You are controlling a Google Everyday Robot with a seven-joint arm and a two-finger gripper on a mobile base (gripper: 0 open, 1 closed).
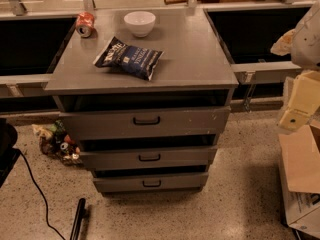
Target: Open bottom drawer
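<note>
The grey cabinet (145, 79) has three drawer fronts stacked one above the other. The bottom drawer (120, 183) is the narrowest and lowest, with a small black bar handle (151, 183). A dark gap shows above its front panel. My gripper (296, 115) is the cream-coloured piece at the right edge of the camera view. It hangs to the right of the cabinet, above the height of the cabinet top. It is well apart from the bottom drawer's handle and touches nothing on the cabinet.
On the cabinet top lie a dark chip bag (129, 57), a white bowl (139, 23) and a crushed red can (85, 24). Litter (57, 143) lies on the floor at the left. A cardboard box (302, 179) stands at the right. A black cable (37, 189) and a black rod (77, 219) are at the front left.
</note>
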